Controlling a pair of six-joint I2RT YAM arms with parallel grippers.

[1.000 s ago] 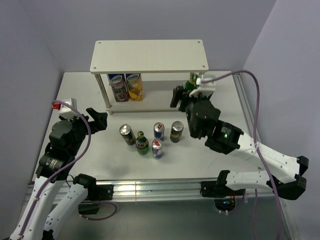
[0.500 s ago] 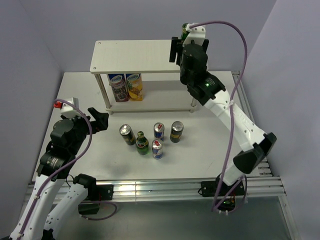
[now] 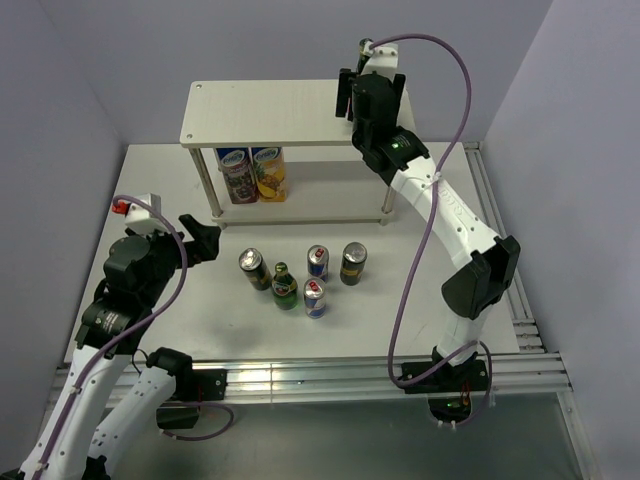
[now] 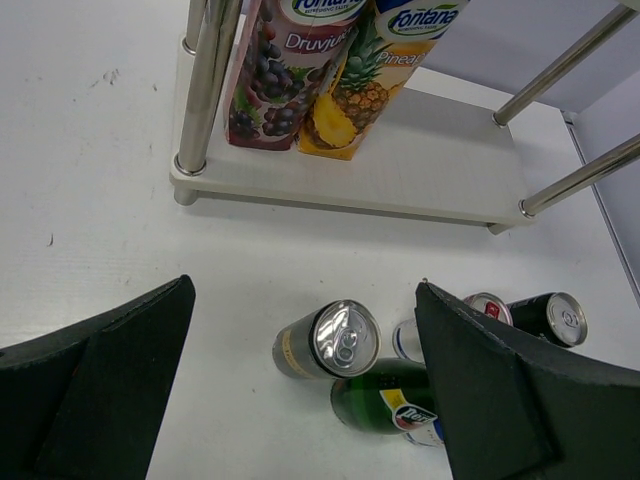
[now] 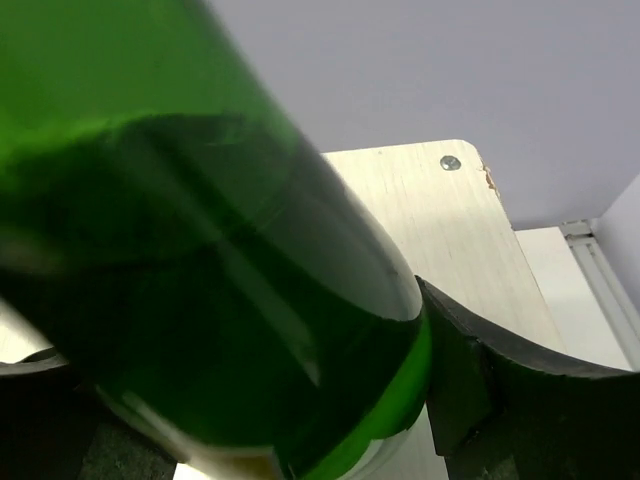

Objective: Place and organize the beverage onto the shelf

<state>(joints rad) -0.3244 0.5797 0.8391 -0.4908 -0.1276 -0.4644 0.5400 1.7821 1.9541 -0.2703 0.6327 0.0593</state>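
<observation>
Right claw (image 3: 357,92) up above the right end of the shelf (image 3: 280,112), over its top board, jaws partly spread and clamped on a green glass bottle (image 5: 200,250). Bottle upright, gold neck above the claw; base over the pale board, contact not discernible.

On the lower board, left end: grape juice carton (image 4: 285,70) and pineapple juice carton (image 4: 370,70), upright, touching side by side.

On the worktop (image 3: 160,190) in front of the shelf, a loose cluster: dark can (image 3: 253,268), second green bottle (image 3: 284,286) just beside it, two blue-and-silver cans (image 3: 317,262) (image 3: 314,297), another dark can (image 3: 353,263) at the right.

Left claw (image 3: 203,240) spread wide, holding nothing, high over the worktop, left of the cluster and apart from it.
</observation>
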